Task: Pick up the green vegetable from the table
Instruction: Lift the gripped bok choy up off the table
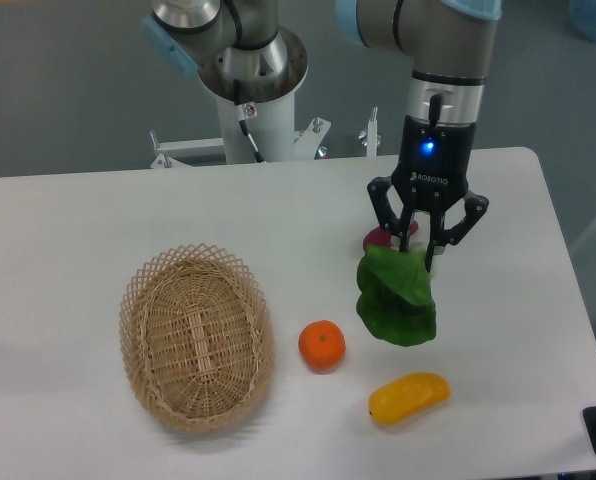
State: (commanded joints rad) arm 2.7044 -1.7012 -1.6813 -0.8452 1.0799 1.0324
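- Green vegetable (396,303) hangs from the gripper (418,256), its long axis close to vertical: the narrow end is up between the fingers, and the broad leafy head points down toward the table (98,220).
- Its upper end is pinched between the black fingertips (403,240); the leaves spread out below and slightly to the left of them. The pale stalk cannot be made out.
- The lowest leaves are well above the tabletop, not touching it.
- The gripper points down at a slant, fingers clenched on the top of the green vegetable, with a blue light lit on its body.
- The vegetable sits over the right half of the table, roughly midway between the far and near edges.
- Just behind the gripper, toward the far edge, a dark reddish-purple vegetable (378,238) lies on the table, mostly hidden by the fingers and leaves.
- An orange (322,345) rests left of the green leaves, near but apart from them.
- A yellow oblong fruit (409,397) lies close to the near edge, below the hanging leaves, its long axis running left to right and tilted up slightly at the right.
- A wicker basket (196,336), oval and woven of light straw, stands on the left half of the table toward the near edge; nothing shows inside it but its woven bottom.
- Behind the far edge stands the arm's base (248,85).
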